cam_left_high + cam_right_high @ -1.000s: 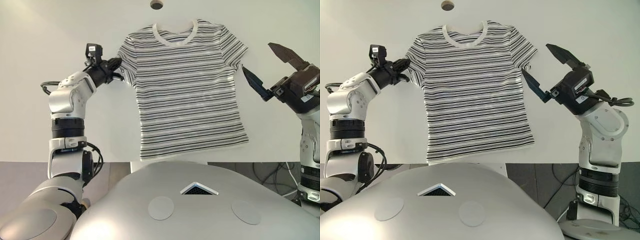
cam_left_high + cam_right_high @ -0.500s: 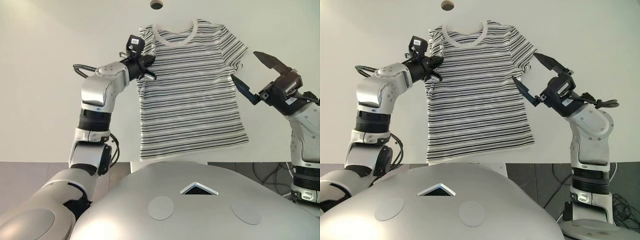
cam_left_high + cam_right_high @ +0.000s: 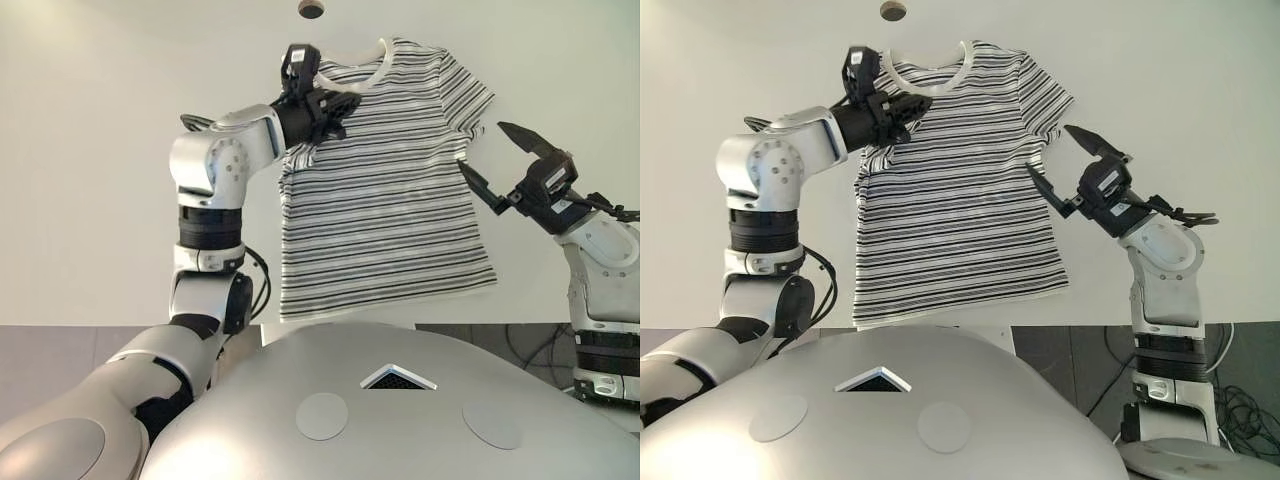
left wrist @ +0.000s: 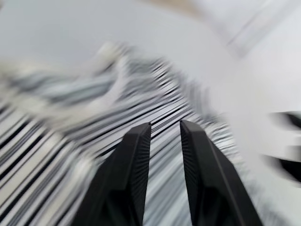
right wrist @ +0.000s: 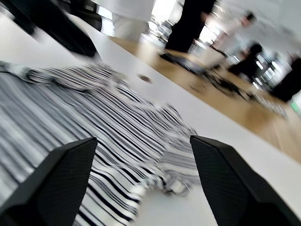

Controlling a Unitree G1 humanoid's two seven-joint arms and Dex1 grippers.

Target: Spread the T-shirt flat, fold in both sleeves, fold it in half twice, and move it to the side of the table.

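White table [image 3: 90,180] is seen with black-and-white striped T-shirt [image 3: 390,200] laid flat on it, collar [image 3: 372,68] at far side. Sleeve on left [image 3: 298,165] is folded in over chest; sleeve on right [image 3: 470,95] is spread out. Left gripper [image 3: 335,103] is held over folded sleeve near collar; whether cloth is gripped cannot be told. Right gripper [image 3: 482,147] is held wide open, nothing in it, just beside spread sleeve.

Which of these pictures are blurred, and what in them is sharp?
Left wrist view: the T-shirt is smeared by motion blur, the left claw is sharp. Right wrist view: T-shirt and room behind are blurred, the right claw less so. Eye views: sharp throughout.
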